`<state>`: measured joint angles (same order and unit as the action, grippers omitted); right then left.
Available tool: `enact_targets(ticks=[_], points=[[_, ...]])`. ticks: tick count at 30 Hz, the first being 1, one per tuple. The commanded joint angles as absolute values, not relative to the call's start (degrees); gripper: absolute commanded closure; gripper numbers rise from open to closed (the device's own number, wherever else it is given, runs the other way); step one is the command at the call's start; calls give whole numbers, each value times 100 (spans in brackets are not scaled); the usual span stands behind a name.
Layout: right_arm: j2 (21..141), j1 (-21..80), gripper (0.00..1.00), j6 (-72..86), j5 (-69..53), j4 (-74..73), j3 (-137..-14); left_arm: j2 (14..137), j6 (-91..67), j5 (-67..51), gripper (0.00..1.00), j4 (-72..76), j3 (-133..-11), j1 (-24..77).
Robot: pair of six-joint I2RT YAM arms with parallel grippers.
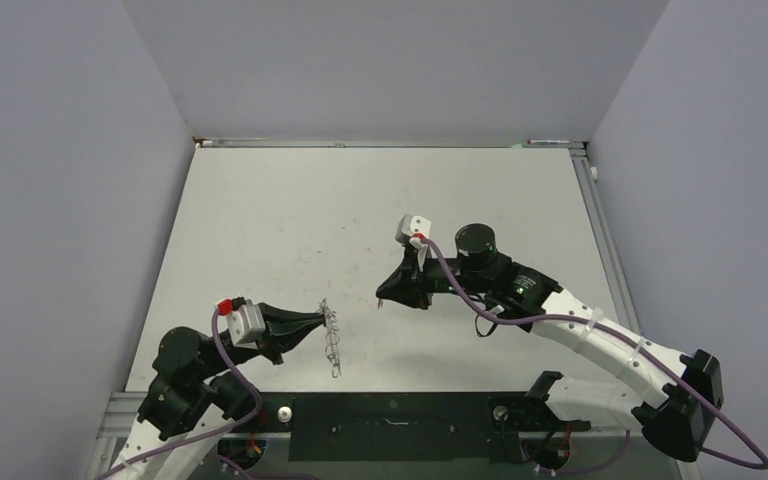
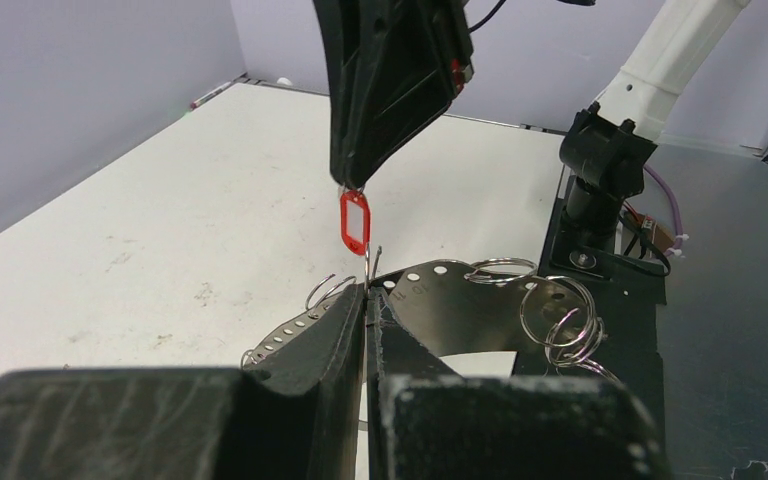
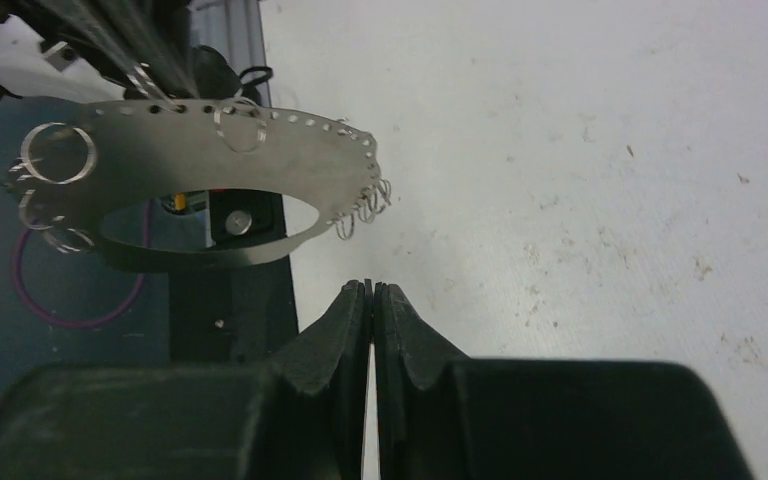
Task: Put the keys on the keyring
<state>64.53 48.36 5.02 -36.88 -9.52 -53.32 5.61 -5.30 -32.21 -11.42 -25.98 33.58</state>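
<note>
The keyring [image 1: 333, 340] is a flat pale metal hoop with small wire loops round its rim. It is held on edge above the table. My left gripper [image 1: 322, 320] is shut on its rim, and the left wrist view shows the jaws [image 2: 368, 292] pinching the plate [image 2: 460, 300]. My right gripper [image 1: 384, 296] is shut on a key. Its red tag [image 2: 355, 222] hangs from the fingertips to the right of the hoop, with a clear gap between them. In the right wrist view a thin dark sliver sits between the shut jaws [image 3: 371, 285], with the hoop [image 3: 290, 160] beyond. The dark grey key is out of view.
The white table [image 1: 360, 200] has grey walls on three sides. A black base plate [image 1: 390, 412] runs along the near edge between the arm bases. The right arm's black base mount [image 2: 600, 160] stands behind the hoop in the left wrist view.
</note>
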Motion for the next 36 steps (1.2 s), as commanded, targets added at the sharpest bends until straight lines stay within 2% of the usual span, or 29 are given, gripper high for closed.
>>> enact_targets(ticks=[1,15,36], points=[[5939,4909,95,646,-4358,137,-5101,766,-573,-3464,100,-376,-2678,3322],[5545,5037,95,1216,-3955,1137,-4764,1491,-985,-3820,100,716,-2591,3322],[6097,6023,95,1030,-3545,1669,-4873,1391,-1247,-3951,100,769,-2461,3261]])
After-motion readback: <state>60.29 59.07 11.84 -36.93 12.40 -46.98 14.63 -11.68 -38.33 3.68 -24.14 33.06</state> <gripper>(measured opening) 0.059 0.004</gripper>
